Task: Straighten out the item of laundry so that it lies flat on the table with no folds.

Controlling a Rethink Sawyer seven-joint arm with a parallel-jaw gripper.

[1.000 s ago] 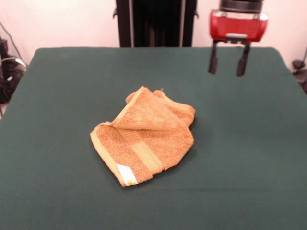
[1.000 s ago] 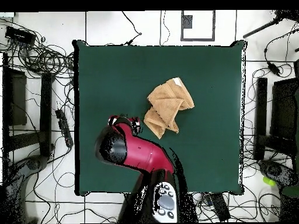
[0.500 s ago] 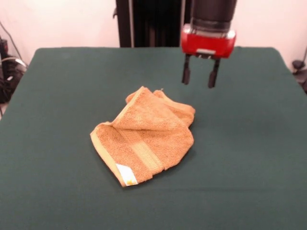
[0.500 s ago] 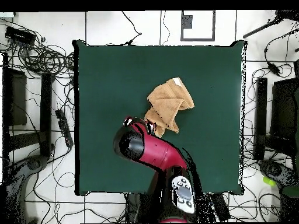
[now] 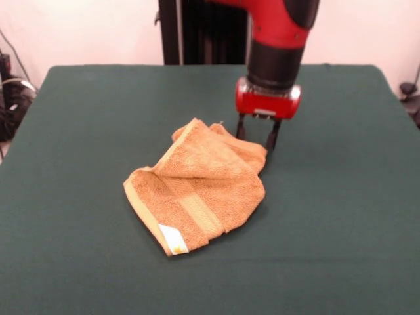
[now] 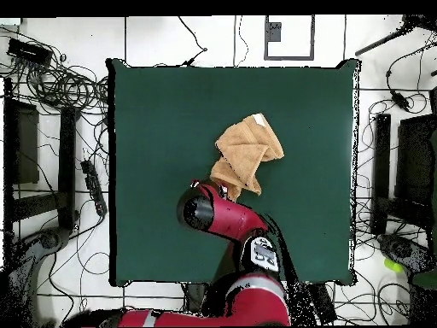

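Observation:
The orange-tan towel (image 5: 197,187) lies crumpled and folded over itself near the middle of the dark green table (image 5: 85,118). Its woven band (image 5: 198,211) and white label (image 5: 173,239) face the near edge in the front view. My gripper (image 5: 256,136) is open and low, with its fingers straddling the towel's far right corner, close to the cloth. It holds nothing. In the overhead view the towel (image 6: 247,154) lies just above the arm's wrist (image 6: 200,212), which covers the gripper.
The robot's black pedestal (image 5: 210,29) stands at the table's far side. Cables (image 5: 10,98) lie off the table's left edge. In the overhead view, cables (image 6: 60,81) and black stands (image 6: 380,171) ring the table (image 6: 154,111).
The gripper has come down and moved left in the front view, from high above the table's far right to the towel's far right corner. The towel has not moved.

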